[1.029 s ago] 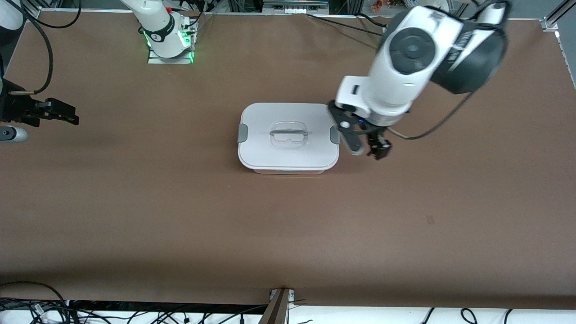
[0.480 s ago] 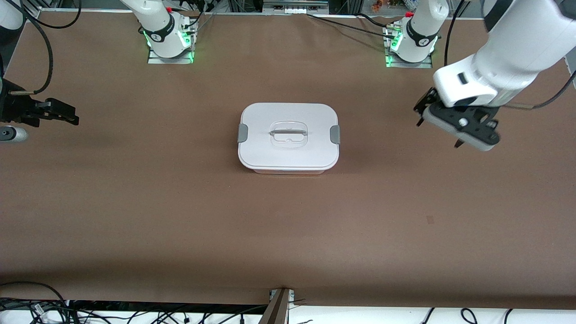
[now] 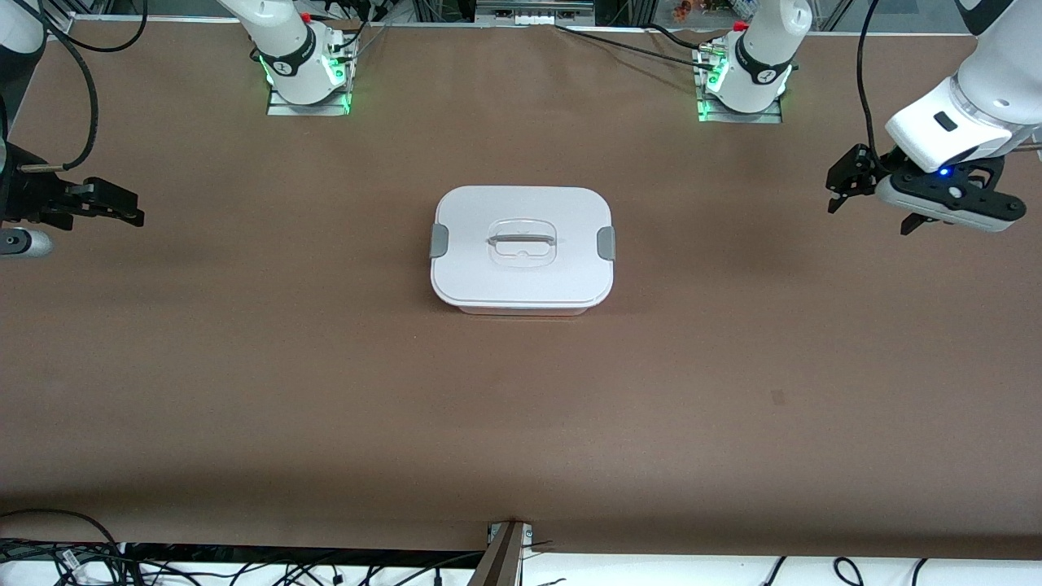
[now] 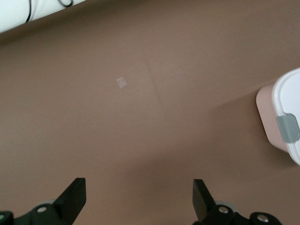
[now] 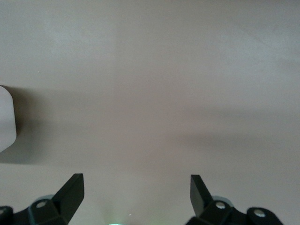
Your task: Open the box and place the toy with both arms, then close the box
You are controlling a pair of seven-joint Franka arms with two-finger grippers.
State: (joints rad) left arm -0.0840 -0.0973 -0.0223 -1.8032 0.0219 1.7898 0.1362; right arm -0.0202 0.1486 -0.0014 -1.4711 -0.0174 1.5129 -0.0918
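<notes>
The box (image 3: 521,248) sits closed at the middle of the table, white lid on, clear handle (image 3: 522,242) on top, grey clips (image 3: 606,243) at both ends. Its pinkish tub and one clip show in the left wrist view (image 4: 281,112). The toy is out of view. My left gripper (image 3: 875,203) hangs open and empty over bare table toward the left arm's end, well apart from the box; it also shows in its own wrist view (image 4: 139,197). My right gripper (image 3: 122,205) waits open and empty over the right arm's end of the table (image 5: 137,194).
Both arm bases (image 3: 308,81) (image 3: 741,81) stand at the table's back edge with green lights. Cables run along the table's edge nearest the front camera. A small mark (image 3: 777,397) lies on the brown table. A white rounded corner (image 5: 7,122) shows in the right wrist view.
My left gripper has moved away from the box's clip toward the left arm's end of the table and risen. The box and the right arm have not moved.
</notes>
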